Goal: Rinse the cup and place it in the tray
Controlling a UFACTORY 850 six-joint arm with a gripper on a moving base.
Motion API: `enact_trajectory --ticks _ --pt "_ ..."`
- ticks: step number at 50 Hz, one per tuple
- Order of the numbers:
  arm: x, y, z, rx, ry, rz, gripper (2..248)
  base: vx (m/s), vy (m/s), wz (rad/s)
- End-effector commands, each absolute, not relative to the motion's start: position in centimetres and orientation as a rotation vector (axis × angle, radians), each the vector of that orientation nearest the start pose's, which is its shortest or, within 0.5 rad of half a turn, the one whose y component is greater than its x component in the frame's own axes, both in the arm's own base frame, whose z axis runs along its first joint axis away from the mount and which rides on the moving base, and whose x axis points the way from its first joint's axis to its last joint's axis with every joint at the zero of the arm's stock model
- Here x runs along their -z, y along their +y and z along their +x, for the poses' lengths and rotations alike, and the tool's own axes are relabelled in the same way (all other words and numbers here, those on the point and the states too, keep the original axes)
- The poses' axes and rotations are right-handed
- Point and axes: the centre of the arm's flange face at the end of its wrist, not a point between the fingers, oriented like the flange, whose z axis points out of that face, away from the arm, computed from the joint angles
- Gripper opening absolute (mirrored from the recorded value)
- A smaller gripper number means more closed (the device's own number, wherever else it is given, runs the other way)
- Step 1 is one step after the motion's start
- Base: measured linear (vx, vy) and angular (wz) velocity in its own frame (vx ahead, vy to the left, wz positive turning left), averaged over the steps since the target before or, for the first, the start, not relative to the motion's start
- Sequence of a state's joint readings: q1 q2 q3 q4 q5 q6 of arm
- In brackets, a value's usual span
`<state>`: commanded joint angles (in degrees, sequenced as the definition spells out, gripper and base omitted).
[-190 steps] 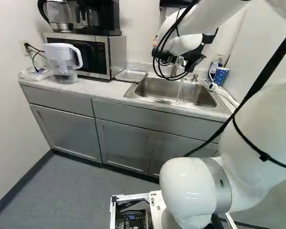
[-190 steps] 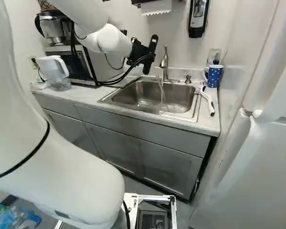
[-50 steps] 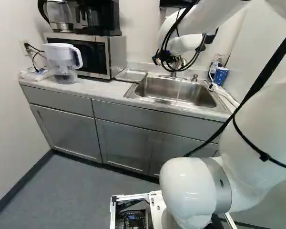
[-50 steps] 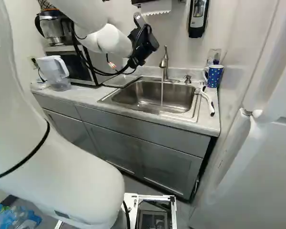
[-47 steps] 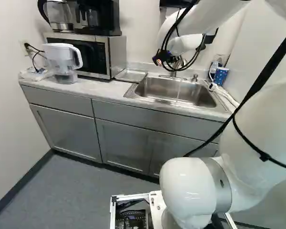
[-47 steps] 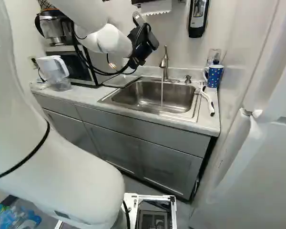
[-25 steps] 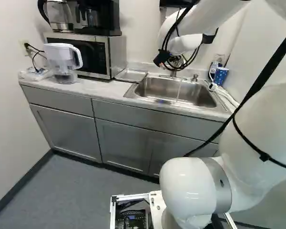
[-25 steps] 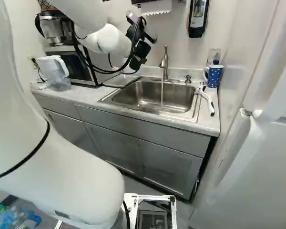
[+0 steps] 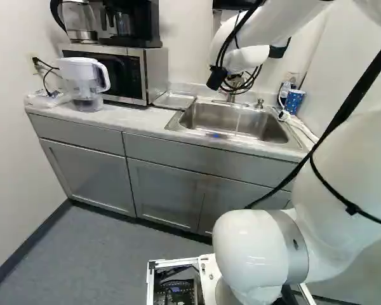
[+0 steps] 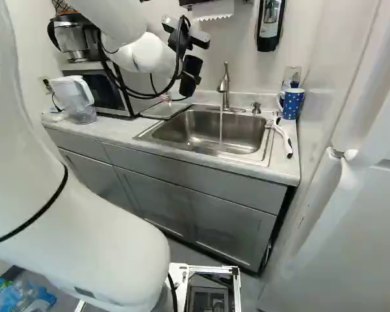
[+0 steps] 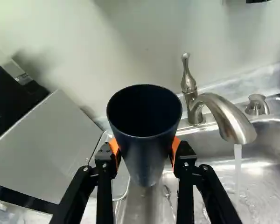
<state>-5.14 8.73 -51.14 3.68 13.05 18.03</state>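
Two orange pads (image 11: 114,146) of the claw (image 10: 190,75) grip the dark cup (image 11: 144,144) from opposite sides, holding it in the air beside the faucet (image 11: 224,114), apart from the stream of running water (image 10: 221,125). On the tabletop (image 9: 136,119), the tray (image 9: 174,100) lies between the microwave (image 9: 154,75) and the sink (image 10: 208,131).

Along the bench (image 9: 136,117), left to right: pitcher (image 9: 82,79), microwave (image 9: 136,76), tray (image 9: 174,100), sink (image 9: 209,117), mug (image 10: 292,105).
In the left base view, the pitcher stands before the microwave, which bears a kettle (image 9: 79,19) and coffee maker (image 9: 136,28). In the right base view, the tap (image 10: 225,88) rises behind the basin; a brush (image 10: 285,138) lies at the sink's right edge, the mug behind it, a glass (image 10: 291,74) behind the mug.
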Motion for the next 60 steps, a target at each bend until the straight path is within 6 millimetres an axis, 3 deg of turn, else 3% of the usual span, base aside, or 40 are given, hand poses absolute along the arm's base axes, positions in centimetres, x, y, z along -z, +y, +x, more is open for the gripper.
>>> enact_trajectory --ticks 39,60 --pt "-63.89 -4.35 46.86 1.913 0.088 -2.596 122 0.0 0.0 0.0" --pt "-63.89 -4.22 46.98 1.912 0.085 -2.595 122 0.0 0.0 0.0"
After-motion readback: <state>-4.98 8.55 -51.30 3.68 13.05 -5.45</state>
